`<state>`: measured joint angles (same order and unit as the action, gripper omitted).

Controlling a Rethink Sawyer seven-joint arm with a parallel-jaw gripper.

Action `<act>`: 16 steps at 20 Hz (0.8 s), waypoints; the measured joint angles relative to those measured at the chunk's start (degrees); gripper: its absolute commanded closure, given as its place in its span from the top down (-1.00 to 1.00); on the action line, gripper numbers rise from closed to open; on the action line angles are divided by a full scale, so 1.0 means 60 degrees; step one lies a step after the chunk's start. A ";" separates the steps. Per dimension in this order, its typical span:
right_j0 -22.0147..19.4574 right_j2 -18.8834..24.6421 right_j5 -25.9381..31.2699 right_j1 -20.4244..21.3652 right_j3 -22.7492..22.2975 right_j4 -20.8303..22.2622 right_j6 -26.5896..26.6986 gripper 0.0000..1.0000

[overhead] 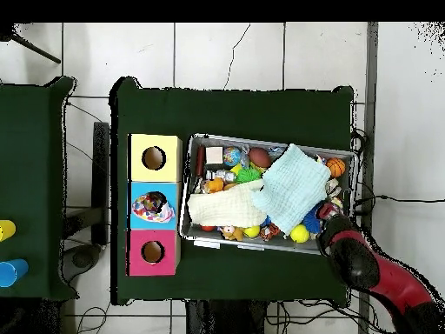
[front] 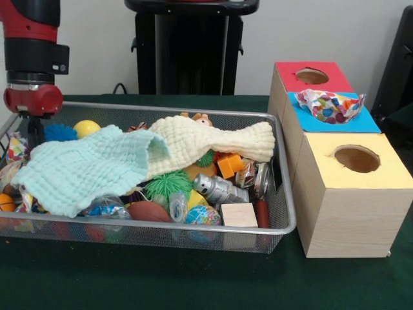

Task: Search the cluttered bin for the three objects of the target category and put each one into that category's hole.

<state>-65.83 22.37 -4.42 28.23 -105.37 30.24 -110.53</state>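
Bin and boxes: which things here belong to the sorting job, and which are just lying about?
Job:
- wire bin of clutter
- red box, blue box, yellow box, each with a hole
- crinkly wrapper stuck in the blue hole
- gripper, at the bin's corner

Lying about:
- mint cloth and cream cloth, covering items
- cups on the side table

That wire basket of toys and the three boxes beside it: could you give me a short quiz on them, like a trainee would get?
1. True or false: the pale green waffle cloth lies partly over the cream waffle cloth.
2. Which box has something poking from its hole?
A. red-topped wooden box
B. blue-topped wooden box
C. yellow-topped wooden box
3. Fill in: the plain wooden cube sits in the silver wire mesh basket at the corner nearest the ____-topped box.

Key: 1 true; 2 B, a crumpled colourful spotted wrapper; 3 yellow.
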 measured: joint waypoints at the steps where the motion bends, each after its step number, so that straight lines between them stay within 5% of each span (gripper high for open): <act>1: 0.0036 0.0001 0.0000 0.0117 -0.0010 0.0002 0.0000 -1.00; 8: 0.0261 0.0006 0.0180 0.1616 -0.0355 -0.0151 0.0000 -1.00; 16: 0.0458 0.0143 0.1590 0.3530 -0.0774 -0.0897 0.0000 -1.00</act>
<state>-63.09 23.23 5.12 49.41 -110.01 24.86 -110.53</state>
